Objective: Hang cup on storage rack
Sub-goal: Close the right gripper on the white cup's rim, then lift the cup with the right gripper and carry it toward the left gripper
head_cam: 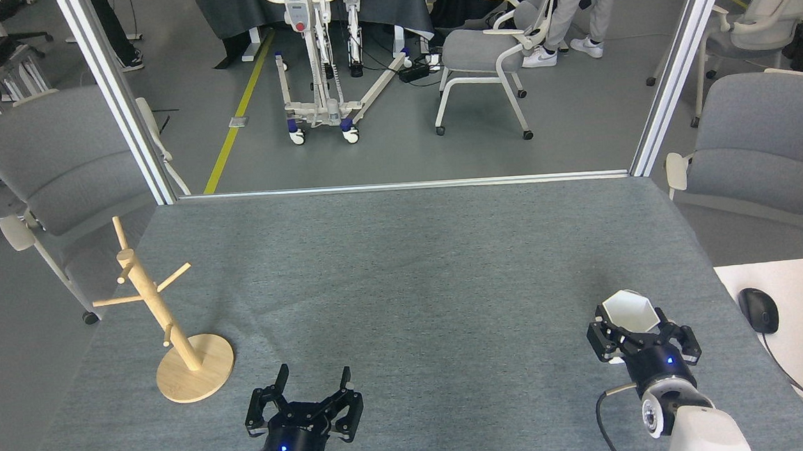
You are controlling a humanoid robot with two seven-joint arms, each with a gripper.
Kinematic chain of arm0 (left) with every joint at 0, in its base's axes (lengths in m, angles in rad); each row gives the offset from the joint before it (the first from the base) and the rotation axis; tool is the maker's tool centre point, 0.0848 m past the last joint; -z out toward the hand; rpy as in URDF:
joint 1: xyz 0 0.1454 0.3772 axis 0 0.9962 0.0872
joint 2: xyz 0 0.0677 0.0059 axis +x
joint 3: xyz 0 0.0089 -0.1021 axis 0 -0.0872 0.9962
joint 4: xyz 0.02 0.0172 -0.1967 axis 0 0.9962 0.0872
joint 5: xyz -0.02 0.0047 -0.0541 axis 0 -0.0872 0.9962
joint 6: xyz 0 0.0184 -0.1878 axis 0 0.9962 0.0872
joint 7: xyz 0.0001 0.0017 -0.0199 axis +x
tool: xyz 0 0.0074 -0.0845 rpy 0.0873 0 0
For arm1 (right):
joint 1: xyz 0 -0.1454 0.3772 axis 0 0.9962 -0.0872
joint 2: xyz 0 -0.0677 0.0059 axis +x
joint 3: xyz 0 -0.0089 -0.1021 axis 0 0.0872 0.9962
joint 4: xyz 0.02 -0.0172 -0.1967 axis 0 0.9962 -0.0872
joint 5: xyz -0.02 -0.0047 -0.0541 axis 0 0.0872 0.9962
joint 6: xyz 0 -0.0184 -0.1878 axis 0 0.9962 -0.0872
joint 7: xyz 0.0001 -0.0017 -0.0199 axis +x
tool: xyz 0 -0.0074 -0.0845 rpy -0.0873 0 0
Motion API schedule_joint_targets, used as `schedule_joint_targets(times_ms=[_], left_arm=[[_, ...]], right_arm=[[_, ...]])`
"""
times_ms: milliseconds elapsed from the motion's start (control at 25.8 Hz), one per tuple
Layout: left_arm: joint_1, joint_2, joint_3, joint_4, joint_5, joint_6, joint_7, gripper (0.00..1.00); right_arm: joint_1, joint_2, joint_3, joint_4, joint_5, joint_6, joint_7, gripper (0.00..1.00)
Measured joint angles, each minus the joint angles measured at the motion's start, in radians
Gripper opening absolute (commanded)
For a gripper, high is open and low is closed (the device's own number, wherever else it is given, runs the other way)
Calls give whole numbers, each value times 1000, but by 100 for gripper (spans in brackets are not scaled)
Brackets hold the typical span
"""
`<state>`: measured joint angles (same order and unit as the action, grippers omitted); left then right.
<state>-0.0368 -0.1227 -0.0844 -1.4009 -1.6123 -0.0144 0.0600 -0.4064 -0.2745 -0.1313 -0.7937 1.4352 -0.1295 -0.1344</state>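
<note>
Right gripper [637, 337] at the cup [628, 313], near-right part of the grey table [411, 274]
The white, hexagonal-rimmed cup stands upright, mouth up, between the spread right fingers; whether they grip it cannot be told. The wooden mug tree [163, 317] stands well apart at the left edge, nearer the left gripper [311, 385], which is spread and empty

- The cup [630, 311] — white, matt, smooth with flat facets.
- The rack [163, 317] — pale bare wood, smooth, unpainted.
- The table [404, 274] — grey woven cloth cover, rough, faintly creased.
- Both grippers, left [312, 391] and right [639, 331] — black matt plastic.
- The frame posts [118, 96] — shiny pale metal.
</note>
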Motion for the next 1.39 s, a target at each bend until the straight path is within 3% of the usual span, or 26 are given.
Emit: schedule_joint_targets(times_ms=[310, 503, 619, 696, 735, 967, 1122, 1238, 1393], left_arm=[[-1, 1, 0, 0, 0, -1, 0, 100], [-2, 1, 0, -2, 0, -1, 0, 100], [-1, 1, 0, -5, 0, -2, -1, 100], [-1, 1, 0, -9, 0, -6, 3, 100], [-1, 1, 0, -12, 0, -8, 7, 100], [-1, 2, 0, -33, 0, -13, 14, 100], [-1, 2, 1, -39, 1, -6, 15, 100], [-1, 2, 1, -58, 1, -5, 34, 100], [-1, 4, 0, -95, 1, -5, 52, 99]], right_arm=[[-26, 2, 32, 41, 2, 54, 3, 98], [-30, 3, 41, 47, 4, 65, -15, 87], [-31, 2, 42, 48, 4, 55, -16, 69], [-30, 1, 42, 48, 4, 40, -17, 35], [-31, 1, 42, 48, 5, 27, -19, 29], [-23, 1, 42, 38, 7, -20, -29, 27], [-18, -2, 39, -36, -10, -43, -22, 28], [-13, -27, 36, -147, -77, -54, 33, 27], [-4, -50, 34, -331, -221, -22, 212, 27]])
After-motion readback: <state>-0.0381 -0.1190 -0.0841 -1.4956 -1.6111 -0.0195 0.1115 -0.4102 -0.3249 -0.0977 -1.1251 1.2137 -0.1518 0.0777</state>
